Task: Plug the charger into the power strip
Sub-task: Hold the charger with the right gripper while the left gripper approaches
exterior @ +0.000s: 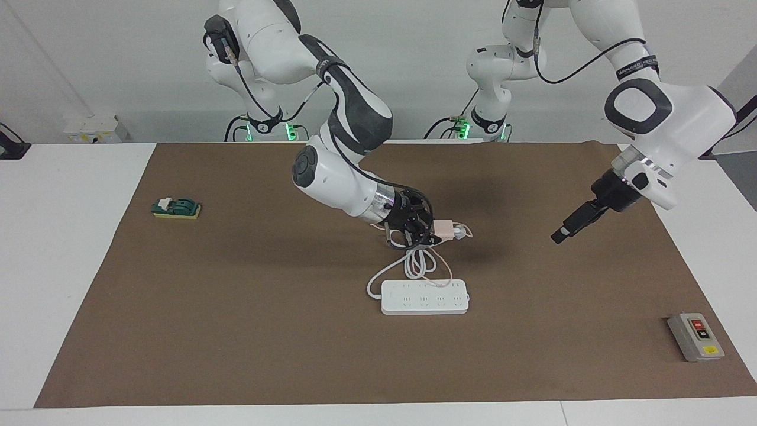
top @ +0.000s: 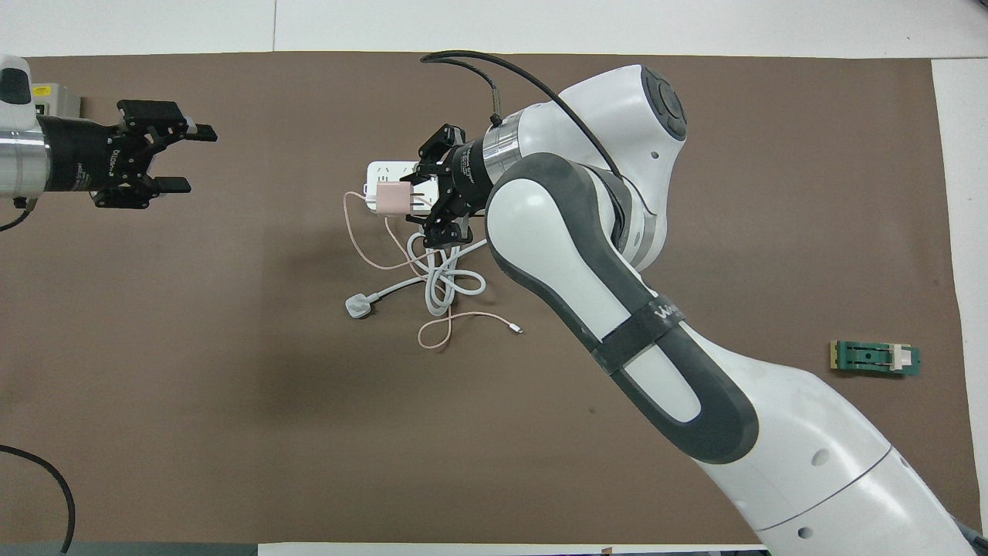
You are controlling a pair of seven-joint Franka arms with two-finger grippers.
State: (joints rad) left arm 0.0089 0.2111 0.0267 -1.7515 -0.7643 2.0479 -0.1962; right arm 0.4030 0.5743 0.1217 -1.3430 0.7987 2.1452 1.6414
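The right tool is gripping the charger, fingers clamped on the small pink cube and holding it in the air over the coiled white cord, which is lying just nearer the robots than the power strip. The charger's thin pink cable is trailing down to the surface. The charger is looking light and rigid, with smooth faces that could slip; gripping its flat sides, clear of the prongs, is looking the best hold. The left tool is moving in with fingers spread wide, empty, above the surface toward the right tool.
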